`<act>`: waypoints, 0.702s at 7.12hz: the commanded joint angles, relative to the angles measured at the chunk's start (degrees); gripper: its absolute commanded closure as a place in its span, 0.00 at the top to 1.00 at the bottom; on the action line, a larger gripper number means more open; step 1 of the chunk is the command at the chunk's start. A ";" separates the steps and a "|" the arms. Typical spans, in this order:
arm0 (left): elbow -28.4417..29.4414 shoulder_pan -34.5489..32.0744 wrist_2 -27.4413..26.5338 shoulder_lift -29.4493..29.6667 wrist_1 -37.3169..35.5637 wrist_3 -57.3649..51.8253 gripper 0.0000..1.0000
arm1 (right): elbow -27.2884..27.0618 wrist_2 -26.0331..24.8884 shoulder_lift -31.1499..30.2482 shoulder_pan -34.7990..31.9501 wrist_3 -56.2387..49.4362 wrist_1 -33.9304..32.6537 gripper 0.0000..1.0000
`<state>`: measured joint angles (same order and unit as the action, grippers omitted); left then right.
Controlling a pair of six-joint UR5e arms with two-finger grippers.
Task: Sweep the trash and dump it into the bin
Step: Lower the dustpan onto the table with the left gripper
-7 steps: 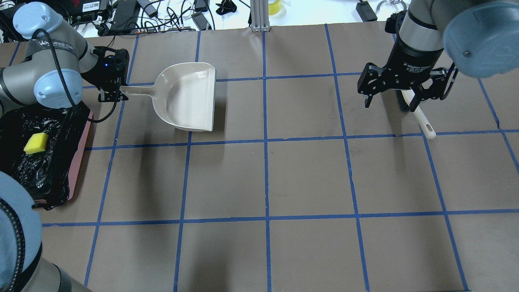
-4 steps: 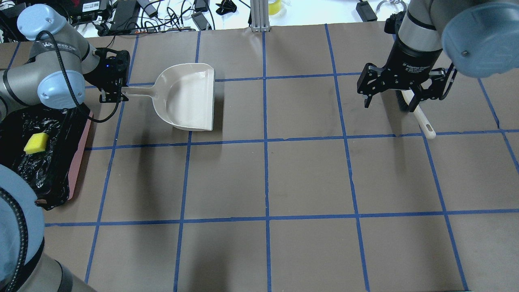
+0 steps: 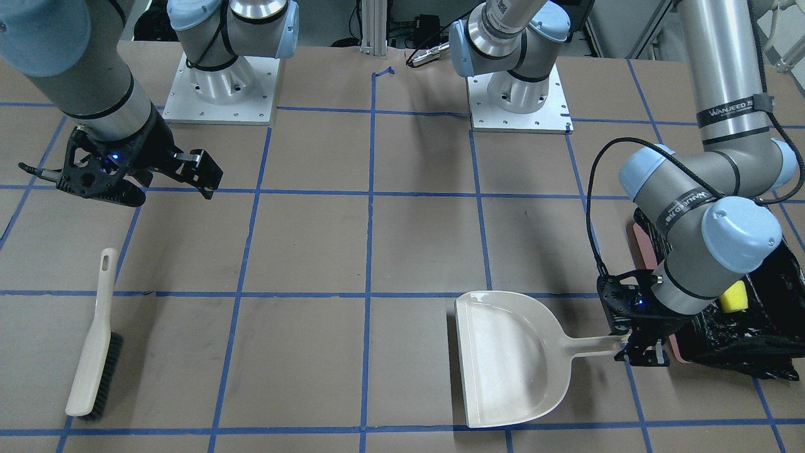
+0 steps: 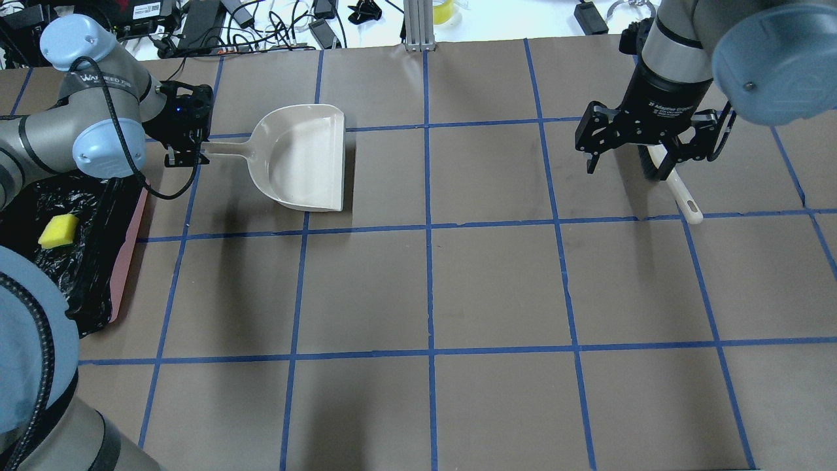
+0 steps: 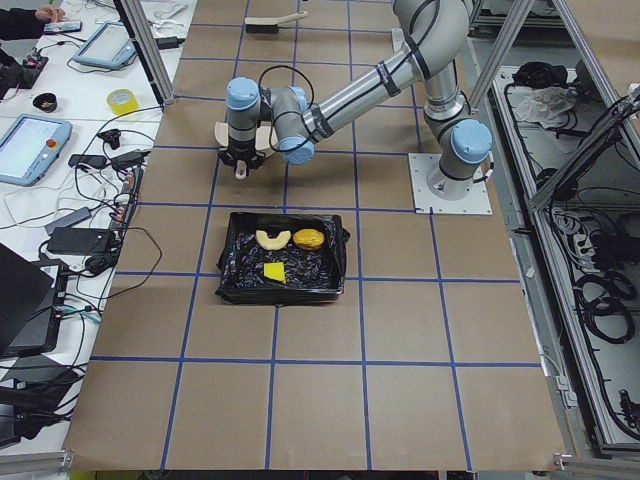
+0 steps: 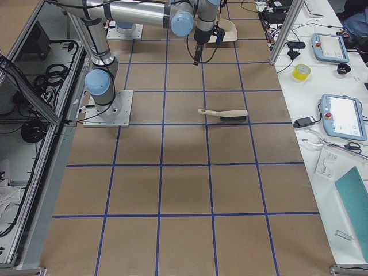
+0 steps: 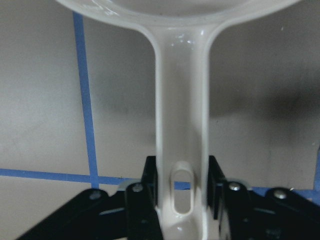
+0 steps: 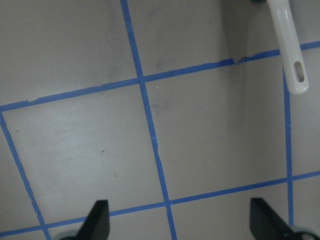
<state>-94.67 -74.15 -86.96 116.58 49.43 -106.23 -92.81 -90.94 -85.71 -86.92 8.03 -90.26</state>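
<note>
At the far left, the bin (image 4: pixel 127 261) sits on the table (image 4: pixel 497 281) with all the trash inside: the yellow sponge (image 4: pixel 57 231), the croissant-like piece (image 5: pixel 271 238) and the potato-like lump (image 5: pixel 309 238) lie on its black liner. Just beside it, our left gripper (image 4: pixel 186 156) is clamped on the handle end of the dustpan (image 4: pixel 307 160), whose scoop is empty. We judge the dumping done and the pan ready to be put down. We cannot tell whether its lip touches the table, so we would lower it level until it rests flat, then release and back straight off the handle without dragging it. Far right, our right gripper (image 4: pixel 629 163) hangs with jaws spread wide and holds nothing. The brush (image 4: pixel 680 193) lies on the table below it.
</note>
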 commanded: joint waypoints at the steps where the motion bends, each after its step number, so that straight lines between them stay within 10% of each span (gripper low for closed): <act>1: -0.34 -0.29 -0.05 0.84 -1.61 -0.20 0.00 | 0.00 -0.11 0.46 0.00 0.14 -1.40 1.00; 4: -0.86 -1.69 -1.88 -0.04 -1.62 -0.56 0.00 | 0.00 -0.20 0.63 0.00 0.32 -1.33 1.00; 5: -1.91 -1.70 -1.90 -0.21 -1.71 -0.73 0.60 | 0.00 -0.11 0.63 0.00 0.49 -1.33 1.00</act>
<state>-95.72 -75.68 -88.33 116.49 47.80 -106.82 -92.81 -91.12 -85.09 -86.92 8.38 -91.57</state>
